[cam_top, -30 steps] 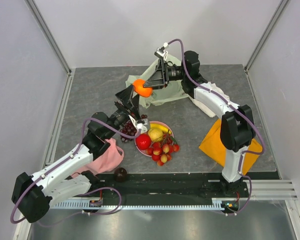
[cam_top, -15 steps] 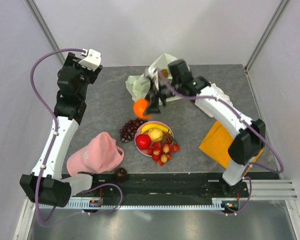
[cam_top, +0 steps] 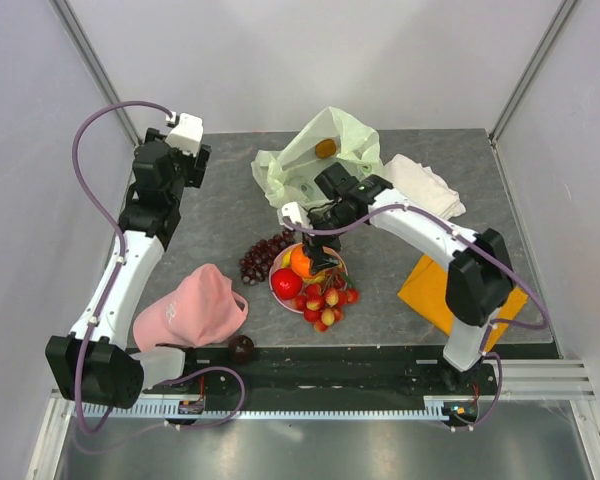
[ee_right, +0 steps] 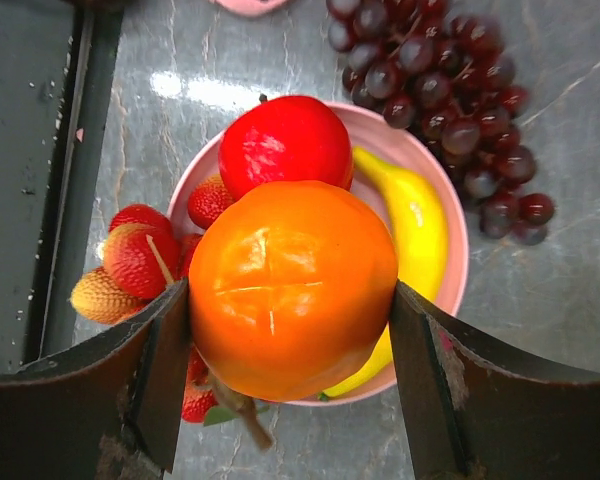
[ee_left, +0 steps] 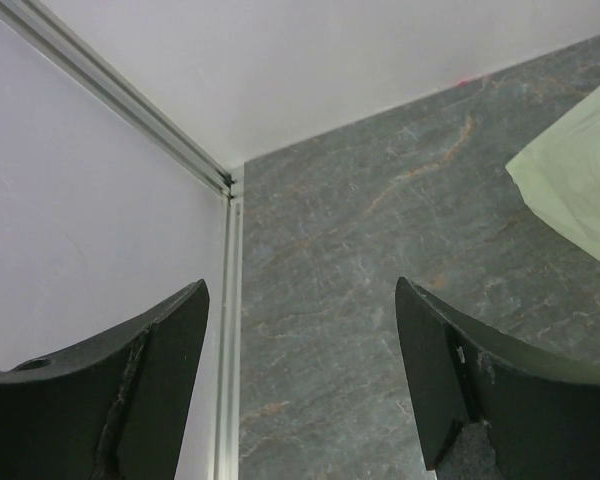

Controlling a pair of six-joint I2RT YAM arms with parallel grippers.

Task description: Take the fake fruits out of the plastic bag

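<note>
R gripper [ee_right: 290, 335] clamps orange [ee_right: 290, 265] at its widest pt; glossy, prob. light + slippery, so you grip centred; L gripper [ee_left: 300, 335] fingers apart, empty

Left arm [cam_top: 115, 285] raised far-left, jaws wide apart, right arm [cam_top: 420, 225] stretched inward, jaws clamping orange [ee_right: 292, 285]

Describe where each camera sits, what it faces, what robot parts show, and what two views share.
Top: above and behind the arms, looking down on the table; both arms show.
Left wrist: faces the table's far-left corner; open left gripper shows.
Right wrist: looks down at the plate; right gripper holds the orange.
Shared: top and right wrist show orange, plate, grapes.
</note>
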